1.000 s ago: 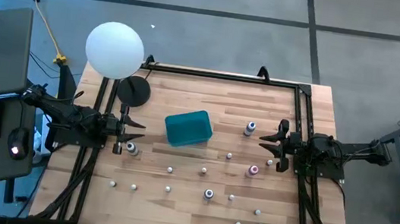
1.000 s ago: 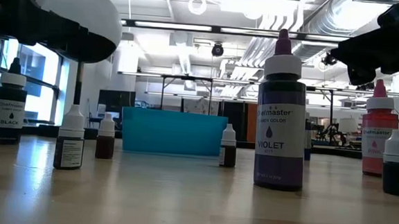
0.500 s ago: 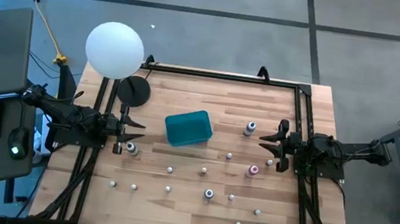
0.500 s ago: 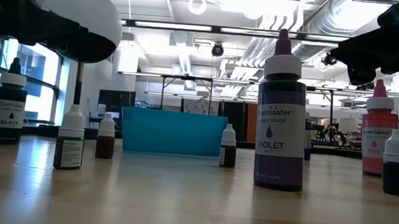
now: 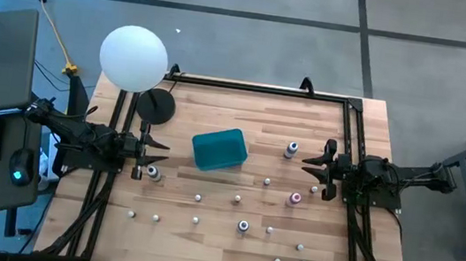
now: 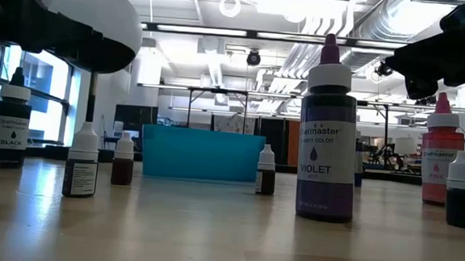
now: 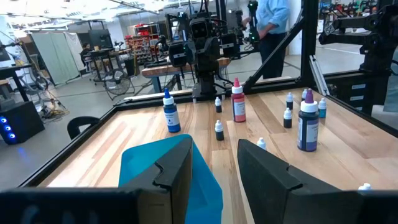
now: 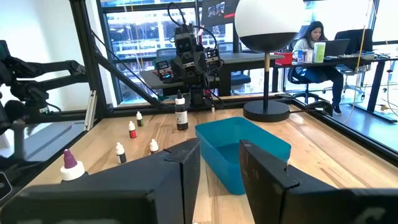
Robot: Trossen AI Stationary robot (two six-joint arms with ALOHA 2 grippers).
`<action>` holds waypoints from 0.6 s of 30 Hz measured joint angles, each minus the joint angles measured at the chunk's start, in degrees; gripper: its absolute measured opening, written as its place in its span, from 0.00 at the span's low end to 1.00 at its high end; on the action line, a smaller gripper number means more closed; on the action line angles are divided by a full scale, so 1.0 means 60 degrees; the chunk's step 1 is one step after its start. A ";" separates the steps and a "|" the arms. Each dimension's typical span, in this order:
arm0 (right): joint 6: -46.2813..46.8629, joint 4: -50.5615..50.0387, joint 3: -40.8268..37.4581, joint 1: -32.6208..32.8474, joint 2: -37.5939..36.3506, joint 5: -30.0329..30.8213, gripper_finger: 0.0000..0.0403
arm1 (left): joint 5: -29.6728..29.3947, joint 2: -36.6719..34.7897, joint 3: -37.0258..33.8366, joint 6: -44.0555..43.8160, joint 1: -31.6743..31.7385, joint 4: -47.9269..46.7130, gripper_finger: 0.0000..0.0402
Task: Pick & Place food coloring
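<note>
Small white-capped food coloring bottles (image 5: pixel 243 226) stand scattered over the pale wooden bench (image 5: pixel 244 114), mostly toward 6 o'clock of the teal rectangular plastic tub (image 5: pixel 219 148). The left end effector (image 5: pixel 162 148) at 9 o'clock and the right end effector (image 5: pixel 307 165) at 3 o'clock hover released, grasping nothing.

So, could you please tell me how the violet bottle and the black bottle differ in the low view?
The violet bottle has a purple body and a purple tip above its white cap; the black bottle has a dark body and a dark tip above its white cap. The violet bottle shows much larger and stands near the picture's middle; the black bottle shows smaller at the left edge. Both stand upright on the table, untouched.
</note>
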 joint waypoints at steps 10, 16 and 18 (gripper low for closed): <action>0.0000 0.0001 0.0002 -0.0001 0.0000 -0.0002 0.26 | 0.0000 0.0001 0.0002 0.0002 0.0002 0.0000 0.32; 0.0000 0.0002 0.0002 -0.0001 0.0004 0.0001 0.26 | 0.0000 0.0000 0.0000 -0.0002 0.0000 0.0000 0.32; 0.0000 0.0063 0.0001 0.0001 0.0004 0.0026 0.26 | 0.0000 0.0001 0.0004 0.0002 -0.0002 0.0000 0.32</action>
